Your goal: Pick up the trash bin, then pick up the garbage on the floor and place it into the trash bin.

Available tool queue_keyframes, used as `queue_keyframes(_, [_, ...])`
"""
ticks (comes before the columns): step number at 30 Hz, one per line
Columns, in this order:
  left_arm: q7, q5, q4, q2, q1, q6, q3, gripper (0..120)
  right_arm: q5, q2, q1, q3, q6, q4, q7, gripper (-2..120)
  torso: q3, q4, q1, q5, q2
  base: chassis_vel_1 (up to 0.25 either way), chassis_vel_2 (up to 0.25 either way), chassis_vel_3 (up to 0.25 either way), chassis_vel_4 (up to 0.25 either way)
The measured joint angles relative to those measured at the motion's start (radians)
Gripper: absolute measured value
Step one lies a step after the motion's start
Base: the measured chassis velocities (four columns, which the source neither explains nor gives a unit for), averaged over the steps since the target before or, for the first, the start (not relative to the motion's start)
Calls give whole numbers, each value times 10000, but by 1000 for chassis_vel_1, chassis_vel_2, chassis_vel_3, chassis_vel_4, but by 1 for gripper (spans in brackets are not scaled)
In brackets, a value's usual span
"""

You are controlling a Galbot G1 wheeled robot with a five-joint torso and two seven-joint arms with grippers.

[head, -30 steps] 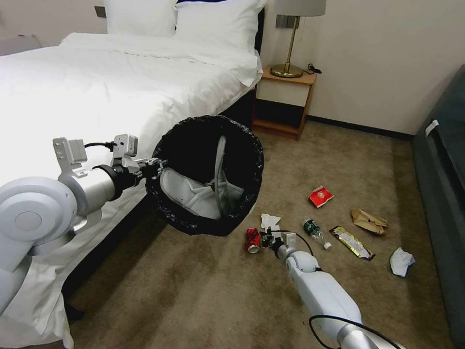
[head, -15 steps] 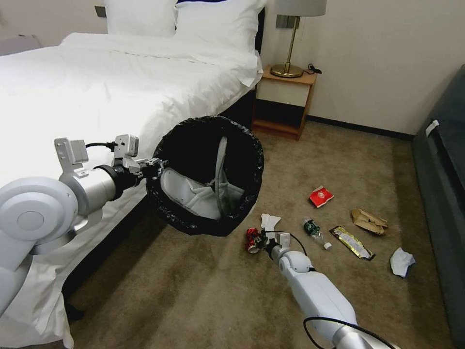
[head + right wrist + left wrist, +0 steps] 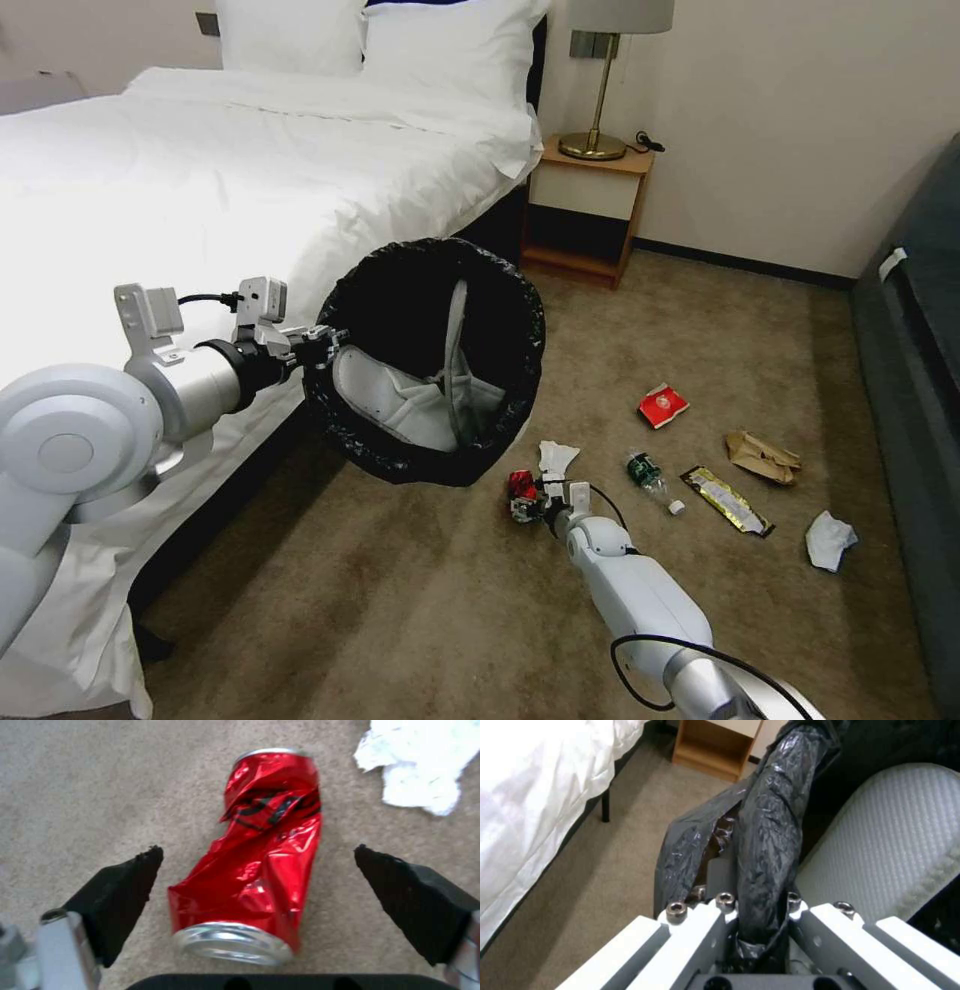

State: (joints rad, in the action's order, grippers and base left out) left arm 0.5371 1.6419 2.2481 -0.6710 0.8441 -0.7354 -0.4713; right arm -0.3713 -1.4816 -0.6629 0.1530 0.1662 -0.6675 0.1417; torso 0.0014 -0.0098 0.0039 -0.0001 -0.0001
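We hold the trash bin (image 3: 425, 360) up off the floor (image 3: 400, 600) with our left gripper (image 3: 318, 349), left of centre in the head view. The bin is tipped so its mouth faces the camera, and a pale slipper (image 3: 410, 405) lies inside it. In the left wrist view our left gripper (image 3: 760, 907) is clamped on the bin's rim (image 3: 770, 843), the black bag bunched between its two sides, with the slipper (image 3: 880, 843) at the right of that frame.

Our right gripper (image 3: 530, 495) is down at the carpet, just below centre in the head view, at the crushed red can (image 3: 520, 485). In the right wrist view the can (image 3: 260, 870) lies on the floor in the middle of the frame between our two black fingertips (image 3: 125, 892), which stand apart on either side of it without touching it. A crumpled white tissue (image 3: 420, 772) lies at the upper right of that frame, near the can.

To the right in the head view, spread over the carpet, lie a tissue (image 3: 555, 456), a green-label bottle (image 3: 648, 476), a red packet (image 3: 662, 405), a gold wrapper (image 3: 726, 499), a brown paper bag (image 3: 762, 457) and another tissue (image 3: 830, 540). The bed (image 3: 200, 200) fills the upper left.
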Motion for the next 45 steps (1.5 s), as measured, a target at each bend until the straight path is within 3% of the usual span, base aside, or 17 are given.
queue_keyframes(14, [-7,-9,210,161,328,0,-185,1,16,-707,164,142,-177,912,203,100,0,1,0,1,0,0,0,0,0])
queue_keyframes(30, [-100,-149,241,128,514,0,-220,1,154,-876,266,265,-534,1407,198,99,0,0,-1,0,0,0,0,0,0])
queue_keyframes(36, [-197,-322,216,58,635,0,-220,1,218,-849,278,262,-573,1391,86,82,0,0,0,0,0,0,0,0,0])
queue_keyframes(41, [-503,-469,127,26,572,0,-231,1,287,-819,275,257,-574,1361,10,61,-1,0,0,1,0,0,0,0,0])
queue_keyframes(45, [-651,-528,98,36,554,0,-261,1,287,-800,257,241,-550,1290,-19,56,0,0,0,1,0,0,0,0,0])
